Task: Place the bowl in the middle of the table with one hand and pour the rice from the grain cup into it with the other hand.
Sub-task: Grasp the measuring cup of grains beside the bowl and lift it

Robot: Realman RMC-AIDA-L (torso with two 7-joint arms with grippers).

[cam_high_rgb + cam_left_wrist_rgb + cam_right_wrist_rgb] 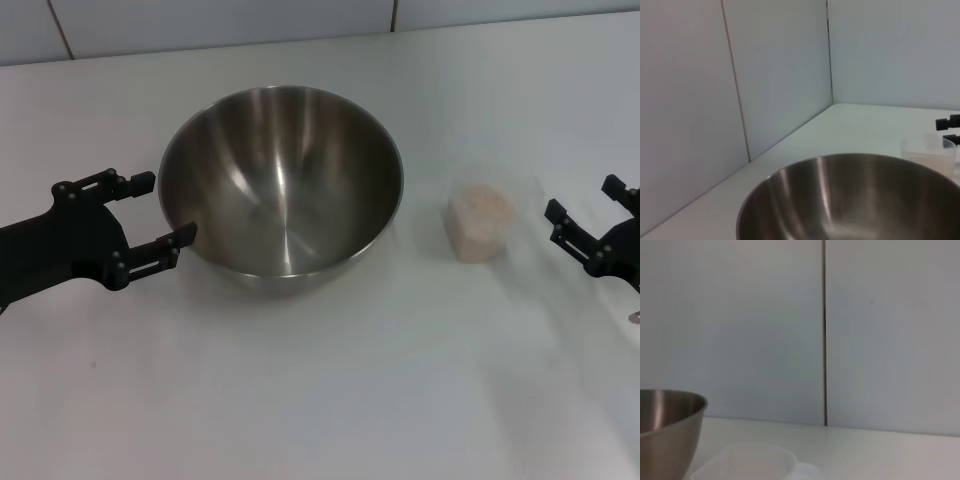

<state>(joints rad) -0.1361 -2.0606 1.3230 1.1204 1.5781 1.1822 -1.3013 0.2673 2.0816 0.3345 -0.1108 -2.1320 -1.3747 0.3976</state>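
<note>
Grain cup (482, 222): clear plastic, thin-walled, standing upright on the table (330, 400) to the right of centre, filled with a block of rice (481, 205). It is no longer than it is wide, so its height is the axis a grasp must respect. It lies just inward of the right gripper (590, 218), towards the robot's left, with bare tabletop between them; this arm is by far the nearer, and its fingers stand apart, holding nothing, mouth facing the cup. In my judgement a short level reach inward would bring the cup between them, and nothing stands in that path. Bowl (281, 185): large, stainless steel, upright and without rice, resting about mid-table, close beside the cup on its left but not touching it; the right wrist view shows the bowl's wall just left of the cup's rim (747, 460). Left gripper (150, 214): fingers spread, at the bowl's left rim, nearer finger tip at or very near the wall; contact cannot be told. Backdrop: white panelled wall (780, 75) behind the table.
</note>
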